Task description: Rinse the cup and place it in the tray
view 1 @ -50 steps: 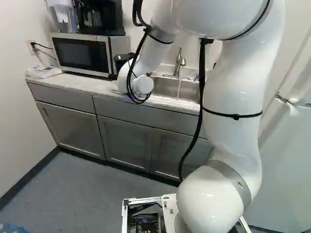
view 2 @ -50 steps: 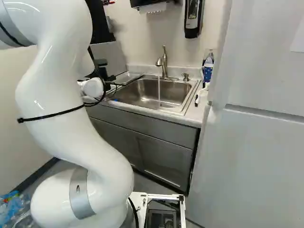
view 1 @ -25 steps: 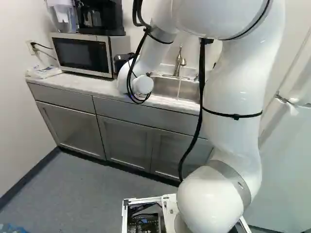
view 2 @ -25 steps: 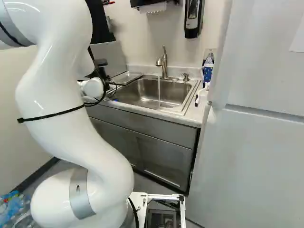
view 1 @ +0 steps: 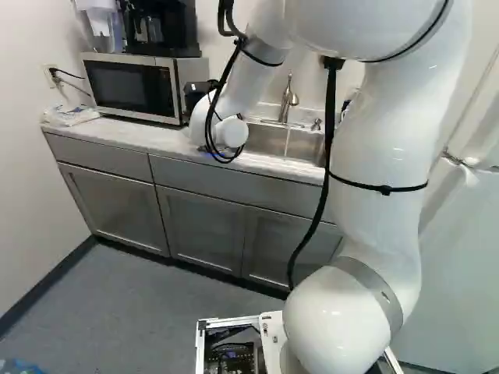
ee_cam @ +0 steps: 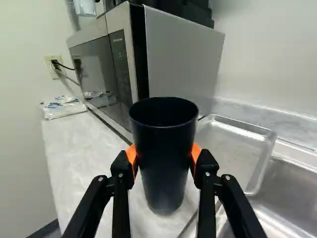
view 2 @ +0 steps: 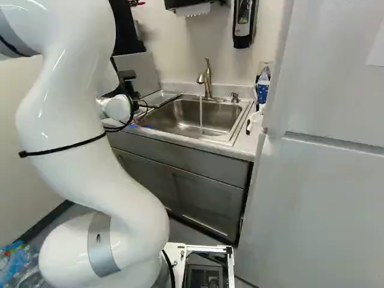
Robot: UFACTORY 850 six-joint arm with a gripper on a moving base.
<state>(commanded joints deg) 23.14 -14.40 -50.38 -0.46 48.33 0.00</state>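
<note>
Gripper: clamped on the cup; the black gripper (view 2: 129, 90) has its orange pads (ee_cam: 195, 153) pressed to the cup's wall from two sides.
Cup: a dark, open-mouthed cup (ee_cam: 164, 153), upright between the fingers, over the counter (view 1: 160, 137); whether its base touches the counter I cannot tell.
Tray: a shallow metal tray (ee_cam: 235, 144), beyond the cup and to one side of it, between the microwave and the sink; the cup is outside it.
Arm: the white arm (view 1: 378, 140) fills the right of the left base view and the left of the right base view.
Sink: the steel sink (view 2: 171, 124), upper middle of the right base view.
Faucet: the faucet (view 2: 207, 81) stands behind the sink, and a thin stream of water (view 2: 201, 114) runs from it into the basin.
Microwave: the microwave (view 1: 129, 87), upper left of the left base view, with a black appliance (view 1: 160, 29) on top.
Packet: a plastic packet (view 1: 69, 116) on the counter, beside the microwave.
</note>
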